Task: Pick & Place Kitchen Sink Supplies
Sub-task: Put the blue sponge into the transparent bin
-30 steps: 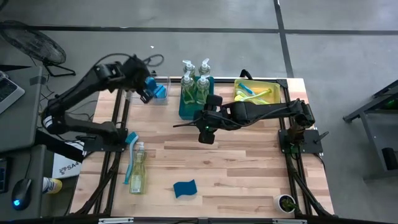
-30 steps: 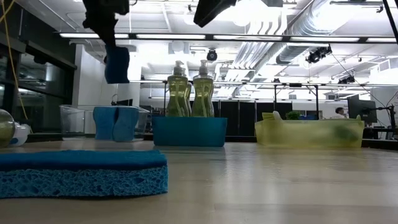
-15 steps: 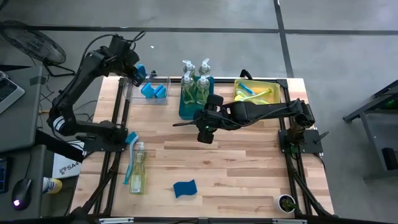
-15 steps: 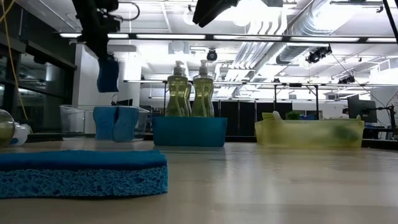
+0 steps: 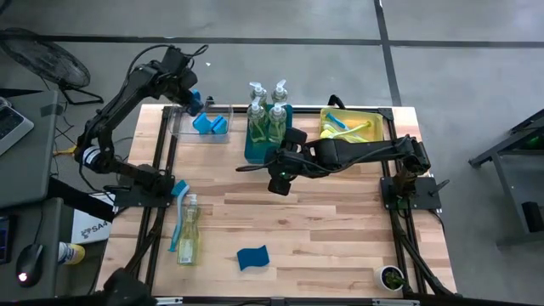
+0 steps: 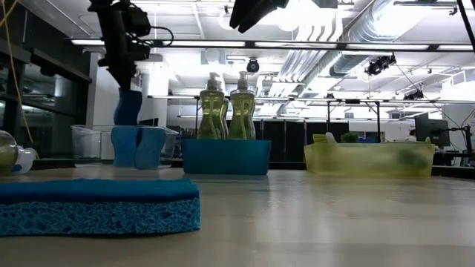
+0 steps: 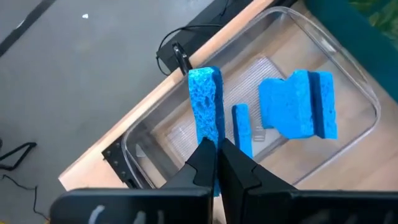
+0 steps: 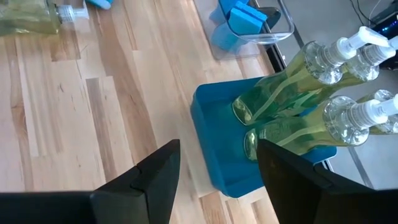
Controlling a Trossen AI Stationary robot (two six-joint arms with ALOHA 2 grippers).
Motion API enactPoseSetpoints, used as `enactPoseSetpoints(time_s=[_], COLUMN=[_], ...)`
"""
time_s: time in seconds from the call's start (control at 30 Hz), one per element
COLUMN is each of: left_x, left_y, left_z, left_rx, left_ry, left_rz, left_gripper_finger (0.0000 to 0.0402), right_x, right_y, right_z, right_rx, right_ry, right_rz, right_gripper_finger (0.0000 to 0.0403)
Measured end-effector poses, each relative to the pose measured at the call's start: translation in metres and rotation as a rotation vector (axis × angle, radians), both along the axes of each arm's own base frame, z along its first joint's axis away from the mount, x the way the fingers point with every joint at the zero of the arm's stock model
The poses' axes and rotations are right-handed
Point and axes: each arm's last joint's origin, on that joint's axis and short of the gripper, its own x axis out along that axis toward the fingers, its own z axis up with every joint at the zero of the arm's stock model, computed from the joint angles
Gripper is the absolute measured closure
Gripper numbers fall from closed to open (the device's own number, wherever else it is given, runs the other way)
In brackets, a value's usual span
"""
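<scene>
Up at the frame's upper left, the left gripper [image 7: 217,163] pinches a blue sponge [image 7: 206,109] over the clear bin [image 7: 348,84]; right gripper [image 8: 217,168] jaws spread, empty, mid-frame.

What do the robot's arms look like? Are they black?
Yes, both arms are dark, almost black, built from chunky jointed segments. The left arm has thin dark cables looping off its top. The right arm shows a small green light near its wrist. Each ends in a gripper with two dark, wedge-shaped fingers: the left gripper and the right gripper.
</scene>
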Motion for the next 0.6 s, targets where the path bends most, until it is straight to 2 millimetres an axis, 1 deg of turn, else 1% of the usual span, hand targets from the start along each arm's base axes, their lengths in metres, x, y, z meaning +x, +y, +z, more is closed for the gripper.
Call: enactPoseSetpoints(time_s=[0.23, 0.5, 0.6], left_x=[0.001, -0.002, -0.003], left_y=[0.002, -0.009, -0.013], left_z=[0.002, 0.014, 0.017], left_rx=[0.03, 0.057, 0.043], left_ry=[-0.016, -0.116, -0.146], left_rz=[0.004, -0.043, -0.062], left_gripper_finger=[0.0401, 0.0401, 0.0401], right_x=[0.0, 0.0, 0.0], right_y=[0.0, 0.0, 0.0], right_z=[0.0, 0.0, 0.0], right_rx=[0.003, 0.002, 0.002], right_ry=[-0.002, -0.001, 0.0], right_rz=[-0.004, -0.002, -0.001], right_gripper_finger=[0.0196, 0.0196, 0.0196])
